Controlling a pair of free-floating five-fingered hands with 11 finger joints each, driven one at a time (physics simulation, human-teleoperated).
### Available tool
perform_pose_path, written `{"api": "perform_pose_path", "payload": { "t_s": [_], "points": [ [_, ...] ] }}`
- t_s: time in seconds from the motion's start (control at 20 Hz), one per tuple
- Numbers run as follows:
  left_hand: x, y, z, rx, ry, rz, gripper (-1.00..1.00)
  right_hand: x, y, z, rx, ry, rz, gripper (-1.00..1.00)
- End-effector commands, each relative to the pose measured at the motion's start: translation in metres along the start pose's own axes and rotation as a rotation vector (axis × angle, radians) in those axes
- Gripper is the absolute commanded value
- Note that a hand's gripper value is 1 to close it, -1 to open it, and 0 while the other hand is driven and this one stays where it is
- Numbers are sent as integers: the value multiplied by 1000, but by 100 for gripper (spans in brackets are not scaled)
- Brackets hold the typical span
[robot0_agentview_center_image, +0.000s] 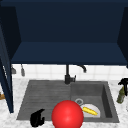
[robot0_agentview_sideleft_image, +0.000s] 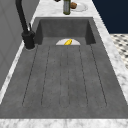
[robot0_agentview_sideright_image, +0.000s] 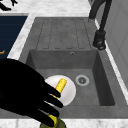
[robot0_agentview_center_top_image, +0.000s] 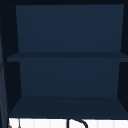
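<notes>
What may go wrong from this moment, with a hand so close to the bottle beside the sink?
1. The right hand is at the top of the upright green bottle on the counter beside the basin; a nudge might tip it.
2. A tipped bottle could roll into the basin and hit the white plate carrying the yellow item.

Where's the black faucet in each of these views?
Front view: faucet at centre, behind the sink.
Left side view: upper left.
Right side view: upper right.
Upper view: its arch at the bottom edge.
Shared landmark: white plate in the sink, three sink views.
</notes>
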Motion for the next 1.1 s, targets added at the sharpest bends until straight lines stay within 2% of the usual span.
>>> {"api": "perform_pose_path", "payload": {
  "t_s": [0.0, 0.15, 0.25, 0.55, 0.8, 0.95, 1.05],
  "points": [
    [0, 0, 0, 0, 0, 0, 0, -1, 0, 11, -49, -6, -1, -100],
    [0, 0, 0, 0, 0, 0, 0, -2, 0, 15, -66, -3, -3, -100],
    [0, 0, 0, 0, 0, 0, 0, -1, -4, 8, -35, 2, -3, -100],
    [0, 0, 0, 0, 0, 0, 0, 0, -9, -19, -33, 5, 8, -100],
    [0, 0, 0, 0, 0, 0, 0, -11, -12, -39, -39, -34, 22, -100],
    [0, 0, 0, 0, 0, 0, 0, -20, -8, -44, -34, -55, 6, -100],
    [0, 0, 0, 0, 0, 0, 0, -15, -8, -46, -28, -45, -4, -100]
  ]
}}
